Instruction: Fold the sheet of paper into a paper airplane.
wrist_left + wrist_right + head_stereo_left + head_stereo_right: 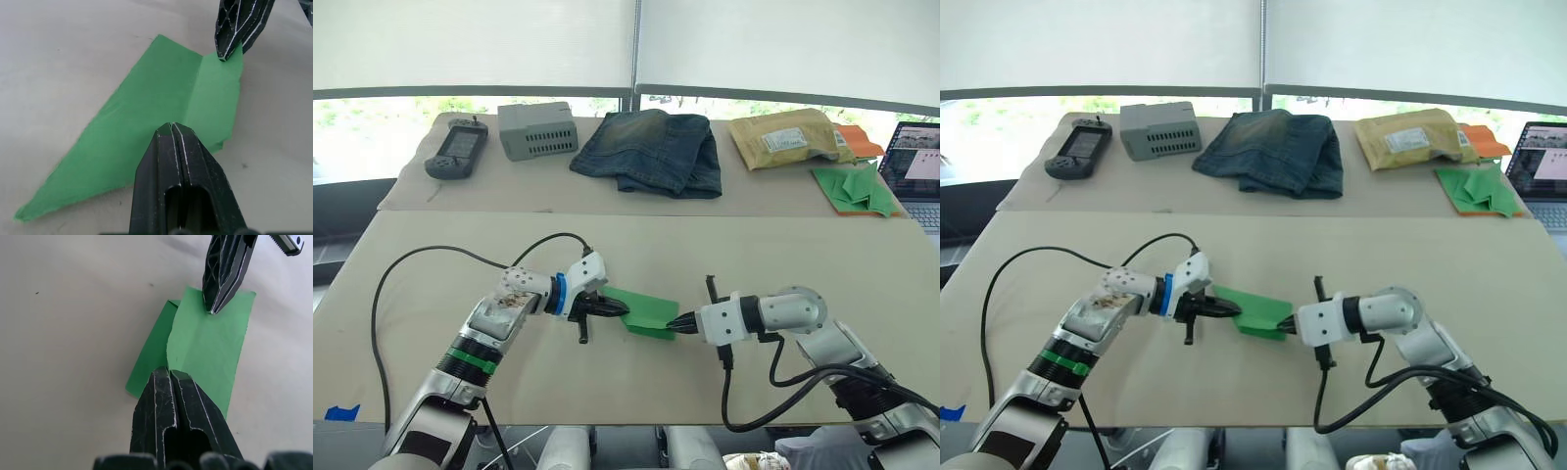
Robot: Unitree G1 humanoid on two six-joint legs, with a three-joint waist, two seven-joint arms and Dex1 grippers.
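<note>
Both claws meet over the paper [641,310], which lies partly folded on the near table between them: the left claw [619,309] is clenched with its tip pressing one end, and the right claw [682,322], also clenched, pinches the corner of a raised flap at the opposite end, likely to fold it over. Well beyond them, jeans [651,149], a grey box [538,128], a handheld device [456,148], a padded envelope [787,137] and a heap of green darts [854,188] on the far table obstruct nothing.
</note>
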